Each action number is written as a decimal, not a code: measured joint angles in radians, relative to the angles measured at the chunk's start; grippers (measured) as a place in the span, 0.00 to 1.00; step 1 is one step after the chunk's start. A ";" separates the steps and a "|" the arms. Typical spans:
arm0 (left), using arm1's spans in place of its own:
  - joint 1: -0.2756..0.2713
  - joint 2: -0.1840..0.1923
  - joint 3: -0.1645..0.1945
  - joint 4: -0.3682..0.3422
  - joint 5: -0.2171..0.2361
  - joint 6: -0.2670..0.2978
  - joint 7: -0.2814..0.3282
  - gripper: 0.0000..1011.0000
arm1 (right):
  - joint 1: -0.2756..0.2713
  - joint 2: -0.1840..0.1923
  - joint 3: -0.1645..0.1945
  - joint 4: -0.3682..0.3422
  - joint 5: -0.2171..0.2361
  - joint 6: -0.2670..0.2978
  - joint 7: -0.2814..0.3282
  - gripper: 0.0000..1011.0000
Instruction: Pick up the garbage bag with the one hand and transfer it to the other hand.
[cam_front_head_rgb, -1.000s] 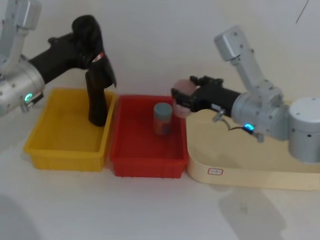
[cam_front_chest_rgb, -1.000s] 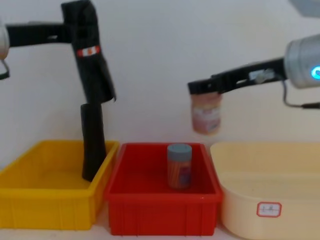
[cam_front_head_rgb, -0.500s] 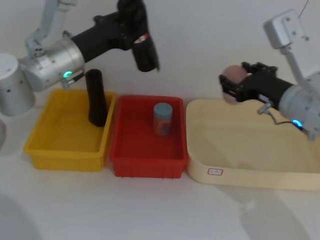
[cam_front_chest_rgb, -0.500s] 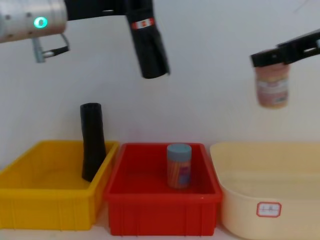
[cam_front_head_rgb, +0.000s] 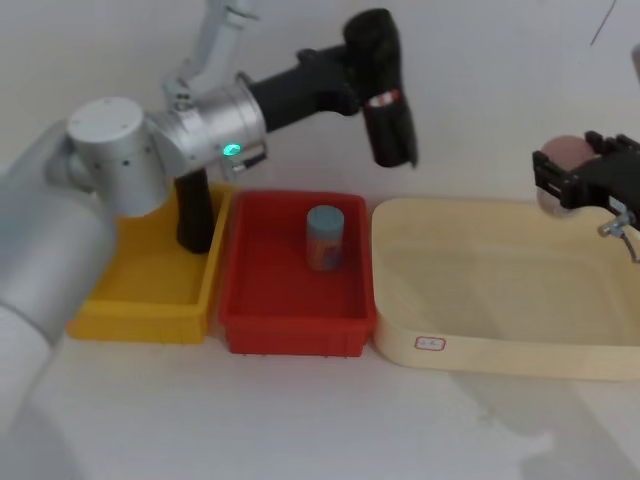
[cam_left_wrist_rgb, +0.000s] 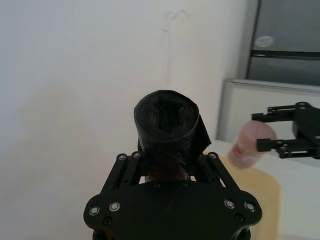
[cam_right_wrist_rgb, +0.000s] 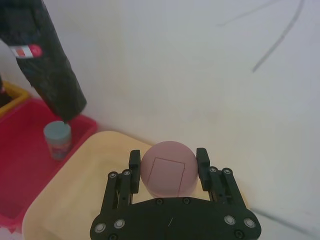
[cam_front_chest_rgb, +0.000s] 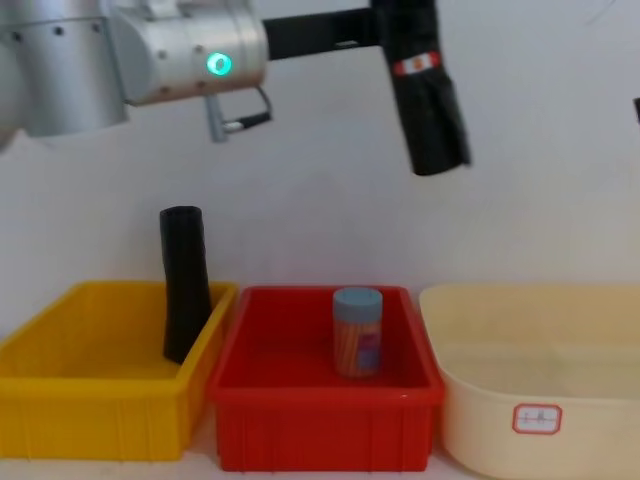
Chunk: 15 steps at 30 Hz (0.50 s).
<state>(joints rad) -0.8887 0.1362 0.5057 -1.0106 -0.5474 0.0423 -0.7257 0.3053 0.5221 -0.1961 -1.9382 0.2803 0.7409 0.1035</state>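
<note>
**Garbage bag aloft in left end effector, right one occupied**

- Surface (cam_front_head_rgb: 300, 420): white, carrying three containers in a row.
- Yellow bin (cam_front_head_rgb: 140, 325), robot's left: a plain black roll (cam_front_head_rgb: 197, 215) leans in its back right corner.
- Red bin (cam_front_head_rgb: 295, 330), middle: one blue-lidded jar (cam_front_head_rgb: 325, 237), upright.
- Cream tub (cam_front_head_rgb: 500, 355), right.
- Garbage bag (cam_front_head_rgb: 390, 125): raised in the air above where the red bin meets the tub, hanging tilted, red-and-white band around its middle.
- Left end effector (cam_front_head_rgb: 368, 62): green-lit arm, clenched on the garbage bag's upper end.
- Right end effector (cam_front_head_rgb: 570, 175): above the tub's far rim, grasping a pink-lidded jar (cam_front_head_rgb: 563, 155), well apart from the bag.
</note>
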 joint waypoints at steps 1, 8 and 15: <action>-0.008 -0.010 0.005 0.018 -0.003 -0.004 -0.012 0.37 | -0.003 -0.001 0.004 -0.001 0.002 0.002 -0.003 0.64; -0.072 -0.100 0.042 0.188 -0.018 -0.035 -0.089 0.37 | -0.034 -0.028 0.048 0.010 0.034 0.007 -0.008 0.64; -0.101 -0.149 0.065 0.278 -0.020 -0.055 -0.121 0.37 | -0.029 -0.060 0.044 0.065 0.063 -0.001 0.023 0.64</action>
<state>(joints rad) -0.9895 -0.0129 0.5704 -0.7331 -0.5676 -0.0129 -0.8466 0.2761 0.4617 -0.1518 -1.8732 0.3431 0.7401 0.1265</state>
